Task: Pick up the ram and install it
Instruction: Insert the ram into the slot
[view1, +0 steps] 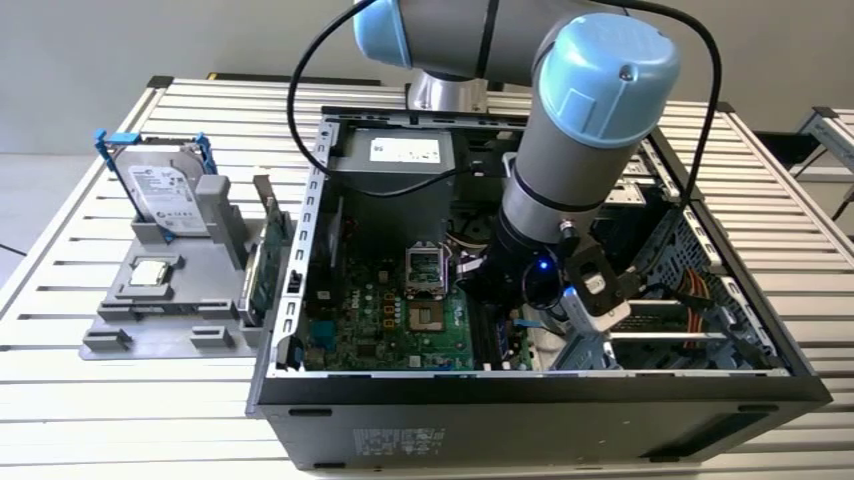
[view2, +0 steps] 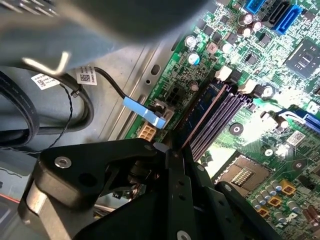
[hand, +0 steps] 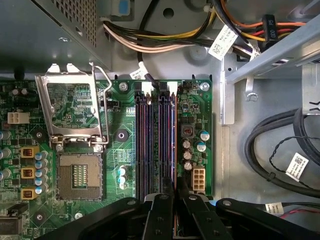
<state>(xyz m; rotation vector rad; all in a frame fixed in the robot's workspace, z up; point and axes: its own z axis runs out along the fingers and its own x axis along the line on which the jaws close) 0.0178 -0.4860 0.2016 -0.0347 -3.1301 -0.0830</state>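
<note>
Black two-fingered gripper (hand: 172, 197) grasps the thin green ram stick (hand: 174, 145) edge-on over the outermost purple memory slot (hand: 165, 145); any tilt could jam it against the latches.

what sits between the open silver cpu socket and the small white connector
A row of long dark memory slots, with small capacitors beside them, in the first wrist view.
</note>
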